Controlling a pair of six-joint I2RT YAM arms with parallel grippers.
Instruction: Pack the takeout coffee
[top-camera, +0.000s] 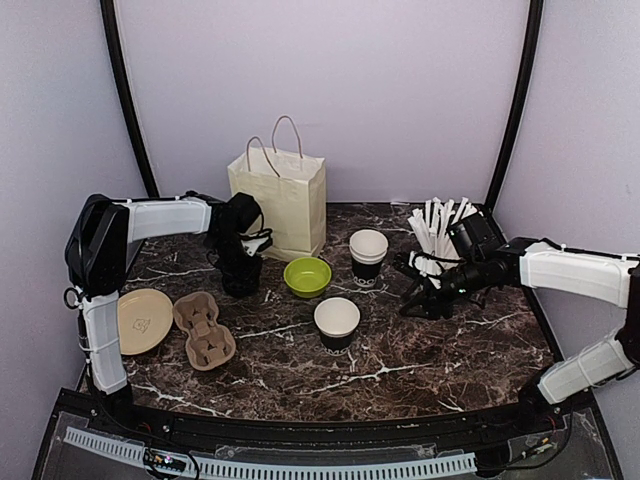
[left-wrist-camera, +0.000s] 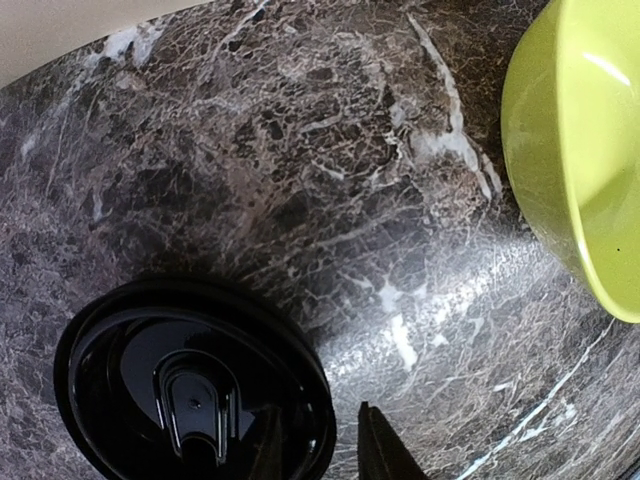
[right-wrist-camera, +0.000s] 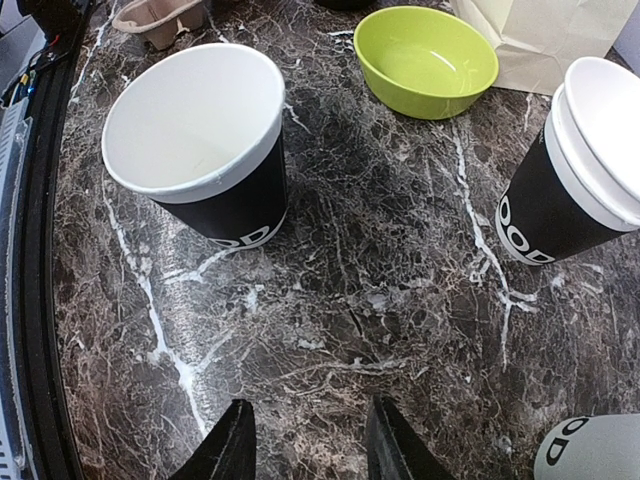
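While you are working the left arm toward the back left of the tabletop, your packing is looking barely begun. The left end effector is hanging right over the stack of black lids, which is standing just in front of the paper bag and beside the lime-green bowl. One finger is sitting above the black lid and the other just outside its rim, so the rim is lying between them, but you are not getting a view that shows whether they are clamping it or merely straddling it. Your right end effector is hovering low over bare marble with its fingers apart and nothing between them, facing the open coffee cup and the stacked coffee cups, with the white cup of straws close at its side. As for what is done, no cup is wearing a lid yet. The cardboard cup carrier is lying near the left edge with its wells empty, well apart from every cup, and the bag's inside is hidden from you. You are likely facing the rest: lidding the open cup, seating cups in the carrier, then bagging them.
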